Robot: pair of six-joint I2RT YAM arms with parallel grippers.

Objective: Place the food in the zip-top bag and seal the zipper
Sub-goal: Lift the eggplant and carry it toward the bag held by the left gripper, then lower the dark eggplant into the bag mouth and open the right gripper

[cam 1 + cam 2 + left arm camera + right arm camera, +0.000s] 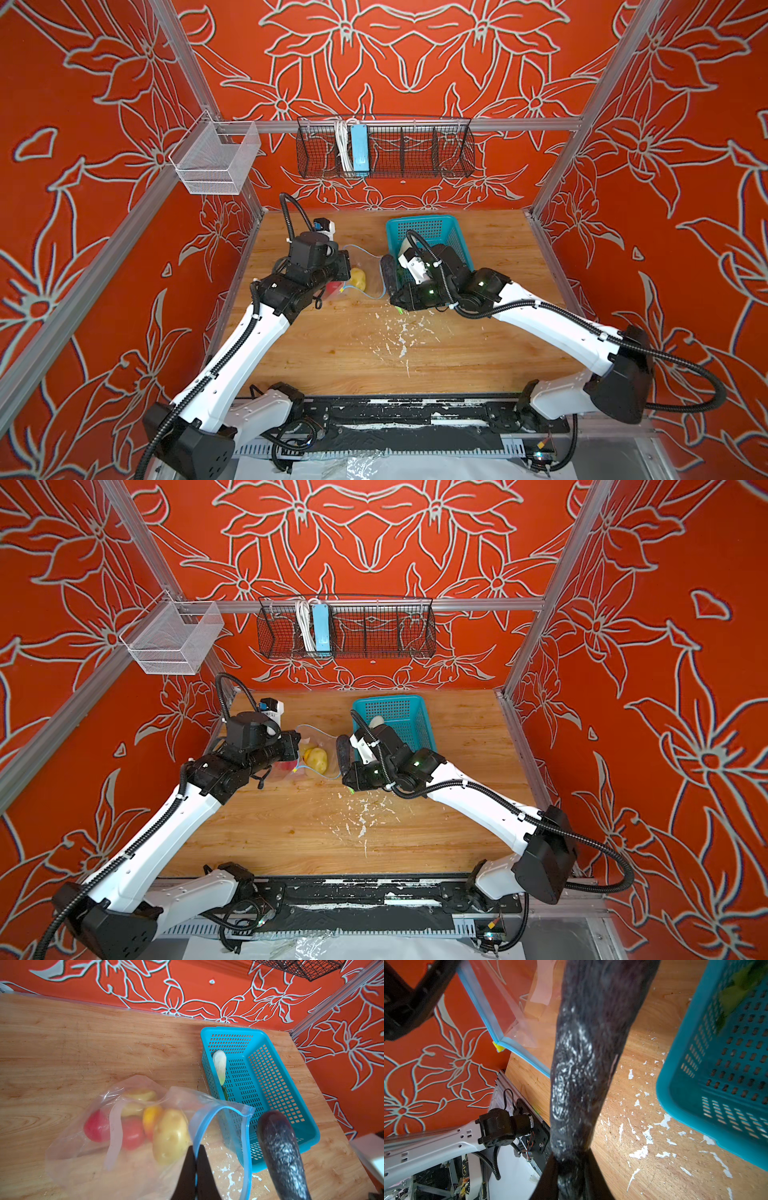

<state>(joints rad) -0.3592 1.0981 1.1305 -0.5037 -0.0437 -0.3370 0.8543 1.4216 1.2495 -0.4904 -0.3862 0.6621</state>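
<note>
My left hand (195, 1148) was pinched shut on the blue rim of the bag (72, 1147), flimsy and likely slippery, holding its mouth open left of the basket (228, 1029), while my right hand (571, 1167) gripped the stiff, light-looking eggplant (278, 1147) by one end, just beside that mouth.

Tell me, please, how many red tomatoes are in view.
2, both inside the zip-top bag: one tomato deepest in, the other tomato between it and the red-yellow fruit. None shows elsewhere, though some could be hidden.
</note>
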